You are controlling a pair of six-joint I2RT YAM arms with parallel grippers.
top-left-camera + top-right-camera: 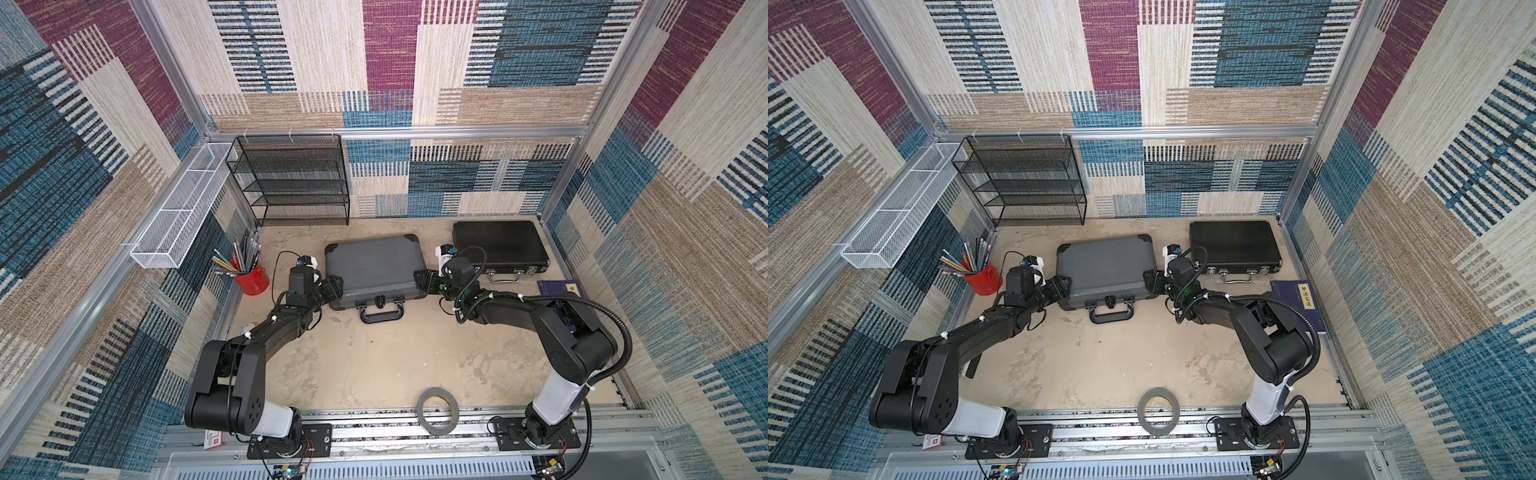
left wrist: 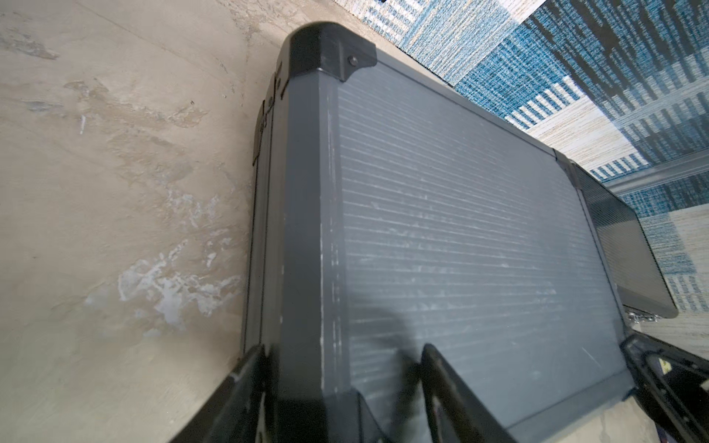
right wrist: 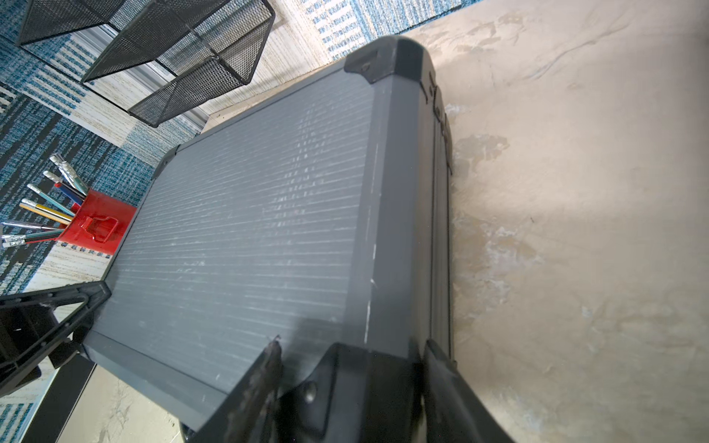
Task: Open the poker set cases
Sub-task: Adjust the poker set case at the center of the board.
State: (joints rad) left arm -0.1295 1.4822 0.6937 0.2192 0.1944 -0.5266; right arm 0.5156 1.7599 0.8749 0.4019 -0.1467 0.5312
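Left of frame: a red pencil cup [image 1: 252, 277], untouched.

The left gripper [image 1: 333, 288] sat at the lower-left corner of the grey case [image 1: 372, 270]. In its wrist view the jaws stood fairly wide astride that corner, one finger [image 2: 251, 368] beside the left end wall and the other over the lid. Pinching or merely straddling: could not tell.

The grey case lay flat at mid-frame, lid down, handle [image 1: 381, 312] toward the arms.

The right gripper [image 1: 424, 281] mirrored this at the lower-right corner, jaws partly apart astride it. Grip again undecided.

The black case [image 1: 498, 247] lay right of centre by the back wall, shut, nothing touching it.

Judgement: neither case was open yet. Both lids were left to release and raise.
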